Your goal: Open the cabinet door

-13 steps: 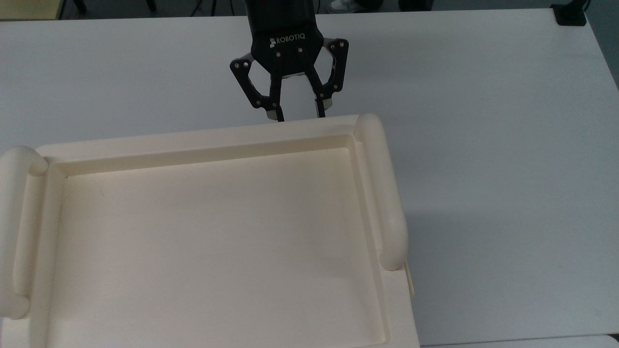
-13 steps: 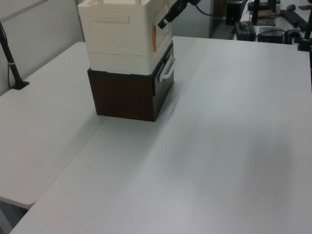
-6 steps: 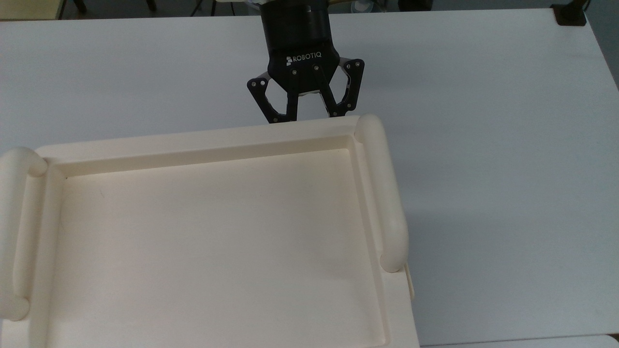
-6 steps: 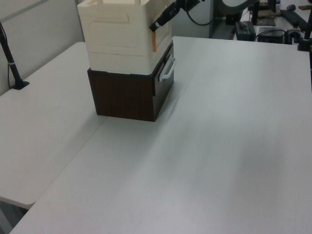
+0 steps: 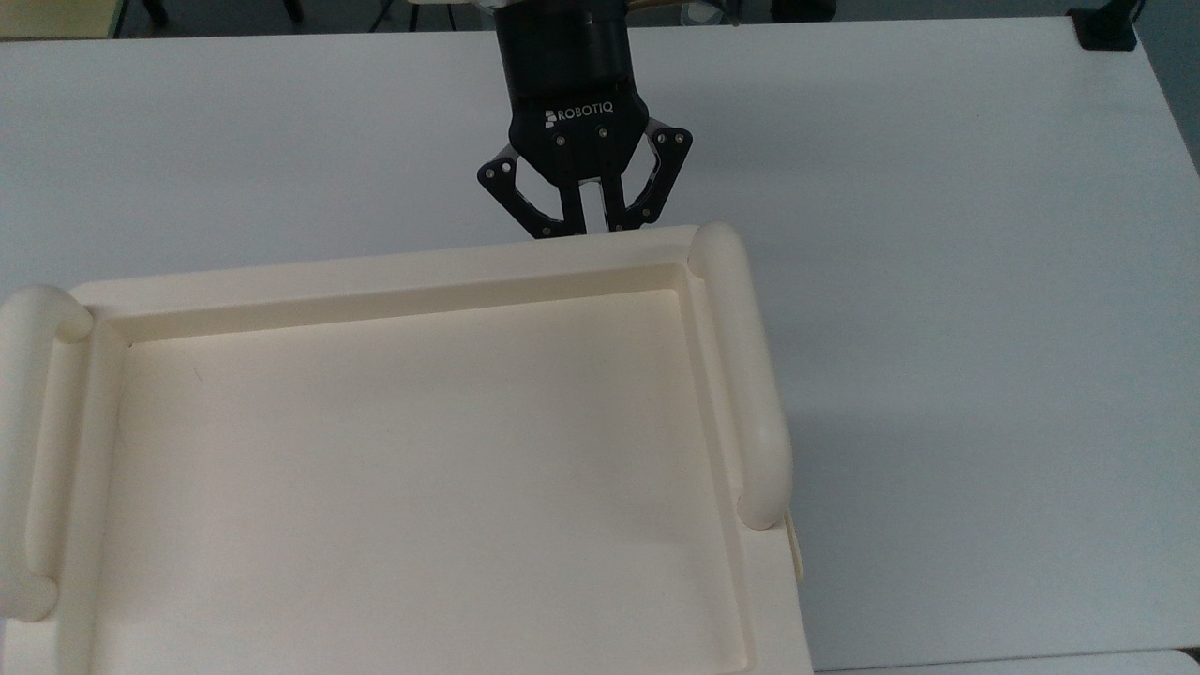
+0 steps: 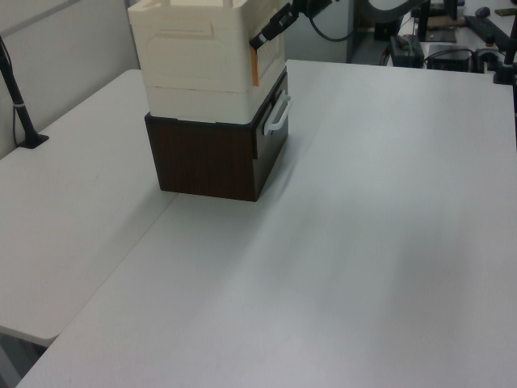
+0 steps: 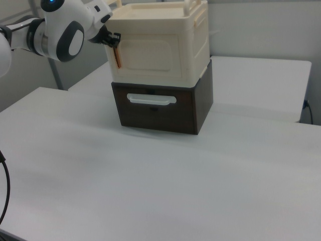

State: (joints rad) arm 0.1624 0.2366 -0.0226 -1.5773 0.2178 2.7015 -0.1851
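**End effector pinched at the cabinet's edge**

Narrowed since a second ago, the end effector's (image 5: 589, 228) fingers now stand almost together, at 1 o'clock of the cabinet (image 5: 422, 469) top in the top view. In the right view it (image 7: 113, 41) meets the door's (image 7: 150, 55) upper corner at 10 o'clock, at an orange tab (image 7: 117, 57). It grips that tab. Door sits flush, above a brown drawer (image 7: 153, 108) on the desk (image 7: 150, 191).

Black tool (image 5: 583, 223), white ROBOTIQ lettering, silver screws at linkages; white arm (image 7: 60, 30), grey joints.

White tables (image 6: 388, 242) pushed together; grey partition wall (image 7: 261, 27) behind; evenly lit.
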